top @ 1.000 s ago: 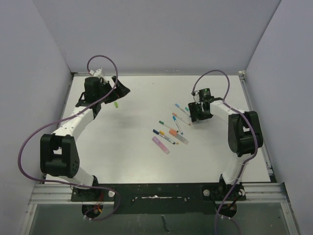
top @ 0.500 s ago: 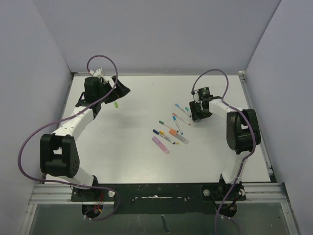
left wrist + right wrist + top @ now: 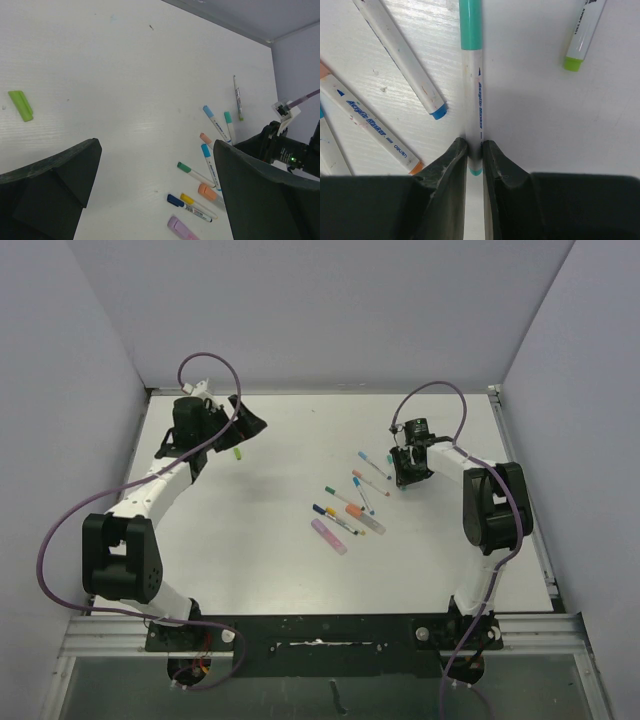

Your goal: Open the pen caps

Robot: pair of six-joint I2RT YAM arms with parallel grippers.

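My right gripper (image 3: 474, 150) is shut on the tail end of a white pen (image 3: 472, 95) that lies on the table, its teal pen cap (image 3: 470, 25) pointing away from me. In the top view this gripper (image 3: 405, 472) is low at the right edge of the pen cluster (image 3: 350, 510). My left gripper (image 3: 245, 425) hovers open and empty at the far left, near a loose lime-green pen cap (image 3: 20, 105). Several capped pens lie between its fingers in the left wrist view: green (image 3: 184, 167), dark blue (image 3: 175, 200), yellow (image 3: 187, 198).
Beside the gripped pen lie a blue-ended pen (image 3: 400, 55), an orange-ended pen (image 3: 370, 122) and a lime-ended pen (image 3: 582, 35). An orange highlighter (image 3: 206, 191) and a purple one (image 3: 177, 225) lie at the near side of the cluster. Walls enclose the table.
The right gripper's jaws have closed onto the teal-capped pen. The left arm has not moved.
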